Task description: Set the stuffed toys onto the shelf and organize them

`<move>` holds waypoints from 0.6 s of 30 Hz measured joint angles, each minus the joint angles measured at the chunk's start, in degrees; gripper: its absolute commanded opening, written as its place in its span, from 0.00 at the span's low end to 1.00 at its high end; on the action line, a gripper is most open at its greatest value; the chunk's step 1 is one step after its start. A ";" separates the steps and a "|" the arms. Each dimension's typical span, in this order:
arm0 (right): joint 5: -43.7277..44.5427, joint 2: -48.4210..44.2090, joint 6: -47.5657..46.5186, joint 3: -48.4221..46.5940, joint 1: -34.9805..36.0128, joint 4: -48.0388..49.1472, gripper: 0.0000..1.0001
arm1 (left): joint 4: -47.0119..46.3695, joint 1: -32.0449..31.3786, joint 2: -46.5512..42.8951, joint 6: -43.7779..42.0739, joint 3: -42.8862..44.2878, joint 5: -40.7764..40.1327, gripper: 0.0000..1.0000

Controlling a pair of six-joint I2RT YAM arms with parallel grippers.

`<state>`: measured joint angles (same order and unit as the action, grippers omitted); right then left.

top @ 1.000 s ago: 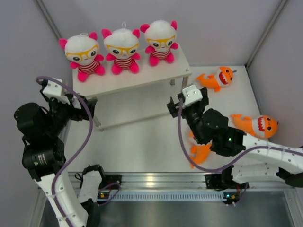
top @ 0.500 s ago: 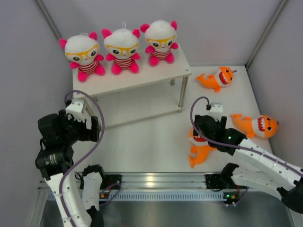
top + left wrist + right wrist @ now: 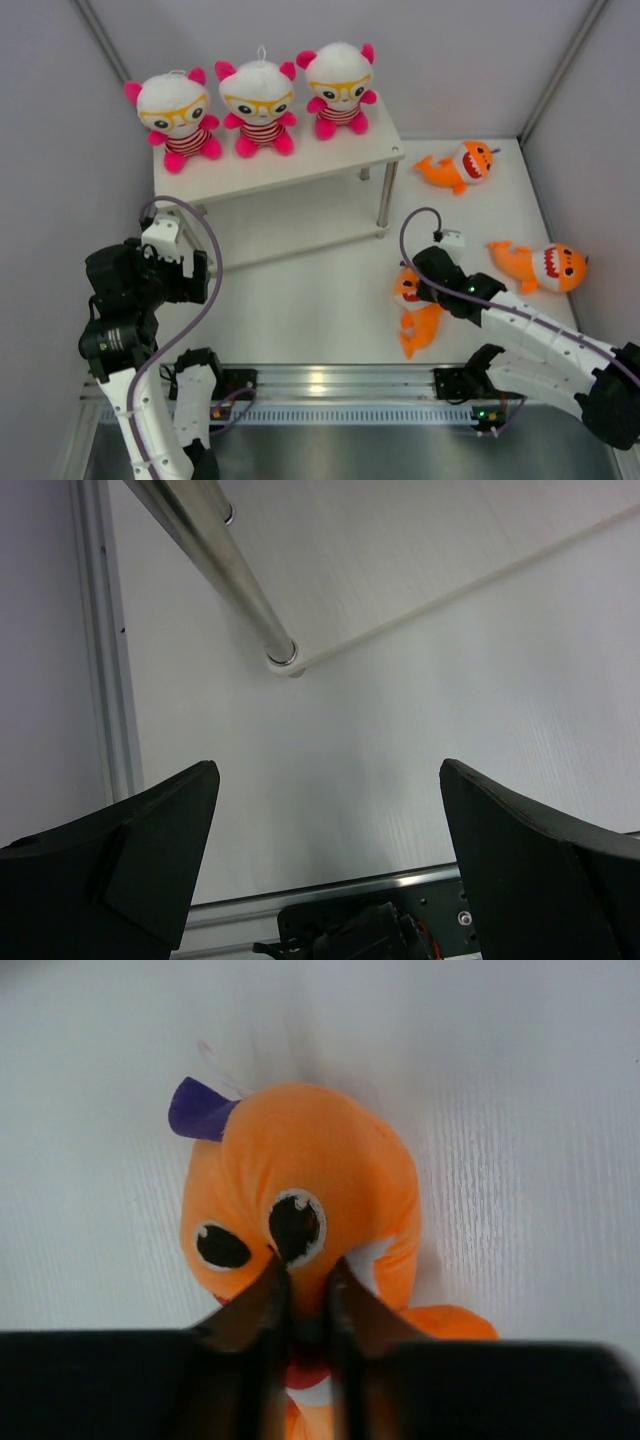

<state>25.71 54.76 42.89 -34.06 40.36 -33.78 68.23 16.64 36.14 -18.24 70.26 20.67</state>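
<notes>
Three white-headed bears (image 3: 258,108) with pink ears and yellow glasses sit in a row on the top tier of the white shelf (image 3: 230,175). Three orange sharks lie on the table at right: one at the back (image 3: 457,165), one at far right (image 3: 543,266), one near the front (image 3: 418,310). My right gripper (image 3: 303,1272) is shut on the near shark's (image 3: 300,1180) face, pinching plush between its fingertips beside an eye. My left gripper (image 3: 325,810) hangs open over bare table near the shelf's front-left leg (image 3: 225,565), with nothing between its fingers.
A metal rail (image 3: 320,385) runs along the near table edge by the arm bases. Grey walls close in the left, back and right sides. The shelf's lower tier (image 3: 300,225) shows under the top board.
My right gripper has dropped onto the near shark and shut on its face. My left arm swung down and right earlier, then stayed nearly still.
</notes>
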 measured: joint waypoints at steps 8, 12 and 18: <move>-4.35 -7.37 -5.16 0.11 3.30 1.46 0.00 | 0.00 -0.11 0.00 0.02 -0.02 -0.68 0.98; -1.97 -12.57 -13.46 0.31 13.66 11.04 0.00 | 0.00 -0.11 0.00 0.02 -0.02 -0.85 0.98; -0.33 -2.05 -25.14 -5.90 18.80 25.73 0.00 | 0.02 -0.17 0.00 0.02 -0.02 -1.31 0.98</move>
<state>25.39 52.71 17.76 -39.97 59.16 -8.05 68.25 16.47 36.14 -18.22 70.24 19.35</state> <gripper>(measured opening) 0.048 0.982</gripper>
